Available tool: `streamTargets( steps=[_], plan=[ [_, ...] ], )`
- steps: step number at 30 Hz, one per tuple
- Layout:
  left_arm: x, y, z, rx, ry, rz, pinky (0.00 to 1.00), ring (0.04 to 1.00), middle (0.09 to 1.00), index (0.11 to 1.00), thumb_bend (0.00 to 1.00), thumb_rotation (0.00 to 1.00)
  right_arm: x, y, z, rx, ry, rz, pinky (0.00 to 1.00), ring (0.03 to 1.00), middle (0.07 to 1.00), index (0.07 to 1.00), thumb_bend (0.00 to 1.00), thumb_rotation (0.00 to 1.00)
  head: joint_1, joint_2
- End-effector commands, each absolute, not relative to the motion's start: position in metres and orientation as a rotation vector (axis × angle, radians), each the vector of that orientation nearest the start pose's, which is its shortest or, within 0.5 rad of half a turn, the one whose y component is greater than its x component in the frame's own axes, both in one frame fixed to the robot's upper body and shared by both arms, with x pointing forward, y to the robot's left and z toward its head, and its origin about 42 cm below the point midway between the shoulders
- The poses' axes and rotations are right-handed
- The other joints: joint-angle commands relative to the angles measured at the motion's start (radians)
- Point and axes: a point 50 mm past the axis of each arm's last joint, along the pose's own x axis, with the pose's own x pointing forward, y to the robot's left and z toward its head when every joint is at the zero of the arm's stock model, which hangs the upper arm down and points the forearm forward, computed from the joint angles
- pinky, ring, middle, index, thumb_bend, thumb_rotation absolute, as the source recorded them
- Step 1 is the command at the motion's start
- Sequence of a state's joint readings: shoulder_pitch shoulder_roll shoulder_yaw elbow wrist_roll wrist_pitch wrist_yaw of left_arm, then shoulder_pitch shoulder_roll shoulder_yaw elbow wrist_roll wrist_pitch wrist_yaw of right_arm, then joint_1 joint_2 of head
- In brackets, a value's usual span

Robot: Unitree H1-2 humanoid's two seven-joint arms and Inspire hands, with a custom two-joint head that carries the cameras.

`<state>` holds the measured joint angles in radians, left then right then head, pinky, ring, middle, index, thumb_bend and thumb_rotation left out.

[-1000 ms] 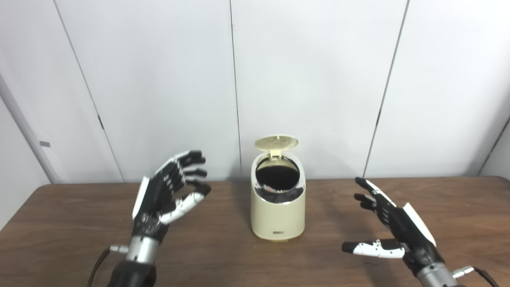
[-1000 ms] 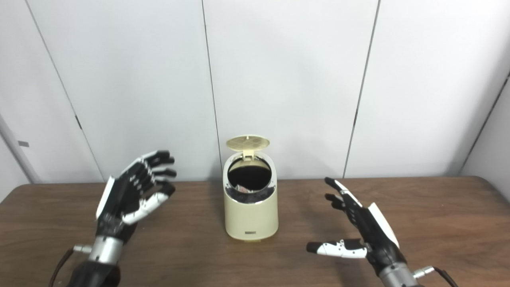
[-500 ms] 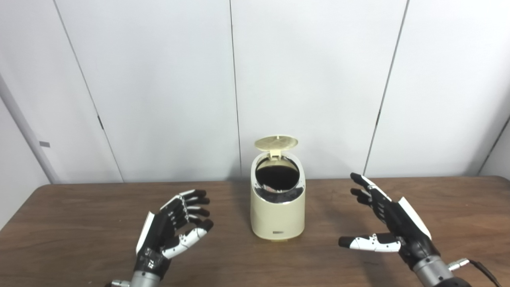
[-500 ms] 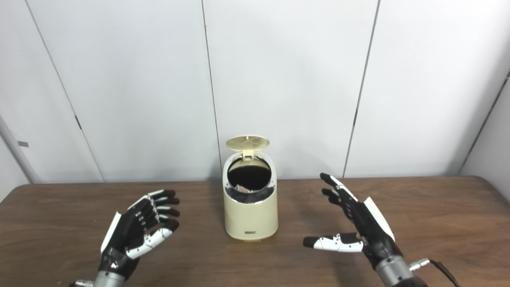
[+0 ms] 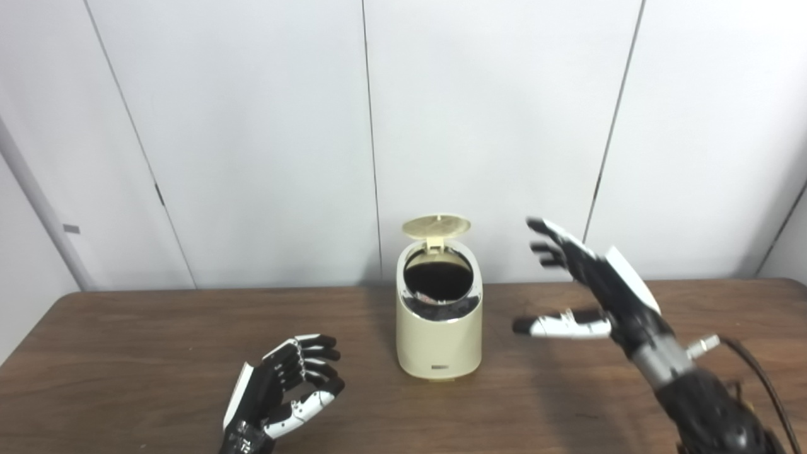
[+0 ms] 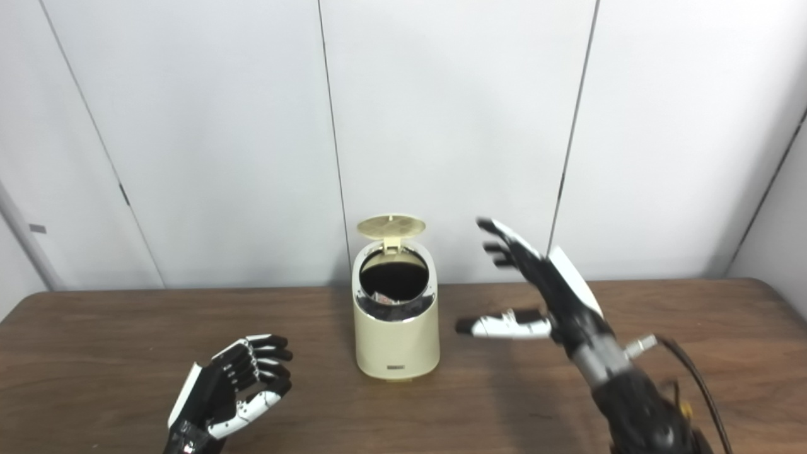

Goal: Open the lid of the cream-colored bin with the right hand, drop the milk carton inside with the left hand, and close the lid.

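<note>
Two robot hands, left (image 5: 280,391) and right (image 5: 599,284), empty; one cream-colored bin (image 5: 439,334), lid (image 5: 437,226) up

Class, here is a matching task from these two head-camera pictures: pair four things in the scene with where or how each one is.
Things:
1. lid
2. left robot hand
3. right robot hand
4. bin

States:
A. raised in the air, right of the bin, fingers spread
B. standing on the table, mouth uncovered
C. tipped up at the back of the bin
D. low, near the table's front edge, holding nothing

Pairs: 1-C, 2-D, 3-A, 4-B
</note>
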<state>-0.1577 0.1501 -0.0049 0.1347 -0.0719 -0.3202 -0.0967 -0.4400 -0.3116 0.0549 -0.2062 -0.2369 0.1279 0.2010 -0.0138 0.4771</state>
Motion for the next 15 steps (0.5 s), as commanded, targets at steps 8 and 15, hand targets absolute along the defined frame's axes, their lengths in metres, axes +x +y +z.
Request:
streamTargets(
  steps=[8,15],
  plan=[
    [0.33,0.24,0.122,0.103,-0.337,-0.142,0.47,0.57,0.647,0.692,0.65,0.21,0.41,-0.203,0.357,-0.69,-0.566,0.266,0.71,0.867,0.91,0.876,0.75,0.25,0.0,-0.001],
    [0.329,0.237,0.12,0.099,-0.34,-0.148,0.46,0.572,0.654,0.703,0.65,0.22,0.427,-0.189,0.37,-0.935,-0.544,0.289,0.72,0.839,0.842,0.872,0.73,0.37,0.008,-0.004]
  ],
)
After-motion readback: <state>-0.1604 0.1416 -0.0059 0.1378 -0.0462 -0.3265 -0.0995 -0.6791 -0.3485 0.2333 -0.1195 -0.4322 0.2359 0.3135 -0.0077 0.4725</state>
